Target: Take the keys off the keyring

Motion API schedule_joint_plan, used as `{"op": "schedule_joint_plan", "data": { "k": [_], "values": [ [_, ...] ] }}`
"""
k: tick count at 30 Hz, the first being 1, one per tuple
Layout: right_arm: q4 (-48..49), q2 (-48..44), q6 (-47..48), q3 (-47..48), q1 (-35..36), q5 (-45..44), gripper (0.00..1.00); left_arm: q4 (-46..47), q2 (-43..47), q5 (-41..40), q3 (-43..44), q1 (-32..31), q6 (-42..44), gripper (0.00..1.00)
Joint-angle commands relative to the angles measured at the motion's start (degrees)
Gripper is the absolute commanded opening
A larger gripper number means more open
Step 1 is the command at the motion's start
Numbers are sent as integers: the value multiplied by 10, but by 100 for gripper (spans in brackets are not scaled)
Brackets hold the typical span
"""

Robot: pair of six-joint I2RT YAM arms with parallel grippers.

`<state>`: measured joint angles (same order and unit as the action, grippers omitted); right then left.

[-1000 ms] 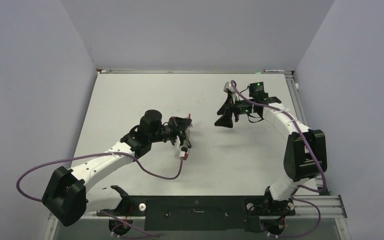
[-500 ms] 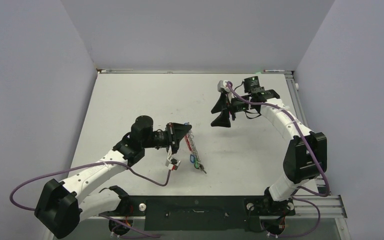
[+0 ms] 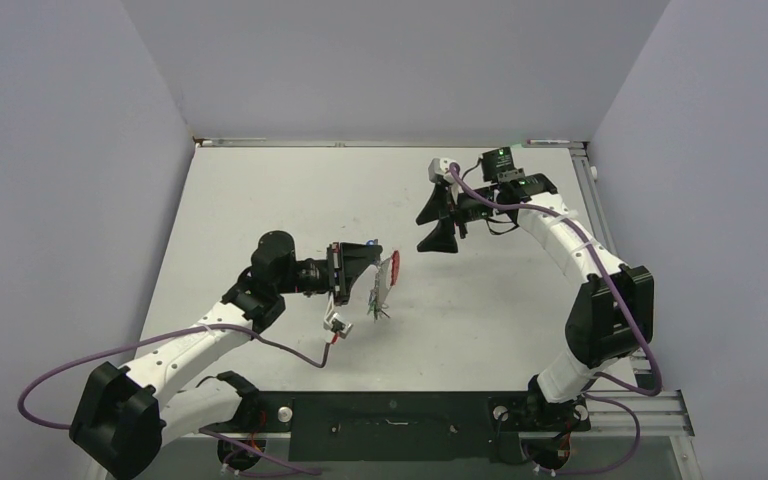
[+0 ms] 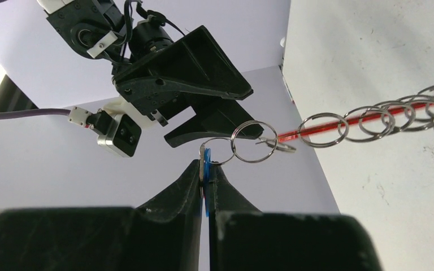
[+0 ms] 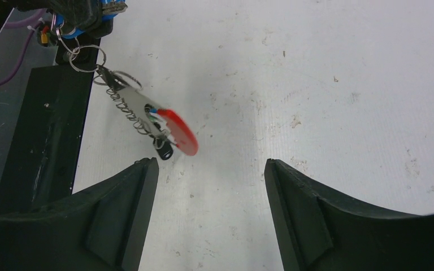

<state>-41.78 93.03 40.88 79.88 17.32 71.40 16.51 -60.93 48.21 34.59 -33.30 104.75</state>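
My left gripper is shut on a blue-tagged key and holds the bunch above the table. From it a chain of small silver rings runs along the keyring, a loop part red, part silvery-grey. In the right wrist view the keyring hangs slanted from the left gripper, red end lowest, beside a black tag. My right gripper is open and empty, to the right of the bunch and farther back. Its fingers spread wide over bare table.
The white table is walled by grey panels at the back and sides. A black base rail runs along the near edge. Purple cables loop beside the left arm. The right gripper fills the upper left wrist view.
The bunch has swung and turned under the left gripper since half a second ago; it still hangs in the air. The right gripper drifted slightly left.
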Motion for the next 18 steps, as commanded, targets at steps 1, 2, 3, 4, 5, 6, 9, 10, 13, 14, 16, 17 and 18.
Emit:
{"op": "schedule_joint_plan", "data": {
  "k": [1, 2, 3, 4, 5, 6, 9, 10, 13, 14, 16, 17, 18],
  "values": [
    [3, -20, 18, 37, 3, 25, 70, 50, 12, 50, 14, 8, 17, 0],
    [-1, -20, 21, 40, 3, 25, 70, 51, 12, 53, 14, 8, 22, 0],
    [-3, -20, 22, 42, 3, 26, 70, 53, 12, 56, 13, 9, 25, 0],
    [-5, -21, 24, 44, 3, 28, 70, 55, 12, 58, 11, 9, 27, 0],
    [-8, -21, 26, 45, 3, 29, 70, 57, 12, 60, 9, 10, 27, 0],
    [-12, -21, 29, 47, 4, 32, 70, 59, 12, 60, 8, 10, 28, 0],
    [-27, -21, 42, 45, 16, 44, 70, 62, 10, 60, 7, 10, 27, 0],
    [-30, -21, 45, 40, 23, 48, 70, 62, 10, 60, 7, 10, 26, 0],
    [-30, -19, 50, 29, 47, 58, 69, 59, 11, 61, 5, 10, 23, 0],
    [-28, -17, 51, 27, 53, 62, 69, 59, 11, 62, 5, 10, 23, 0],
    [-22, -14, 48, 27, 64, 71, 68, 59, 10, 62, 5, 10, 21, 0],
    [-17, -12, 45, 29, 67, 75, 67, 60, 9, 62, 5, 10, 20, 0],
    [-13, -11, 41, 32, 72, 77, 66, 63, 9, 63, 5, 10, 18, 0]
  ]
}}
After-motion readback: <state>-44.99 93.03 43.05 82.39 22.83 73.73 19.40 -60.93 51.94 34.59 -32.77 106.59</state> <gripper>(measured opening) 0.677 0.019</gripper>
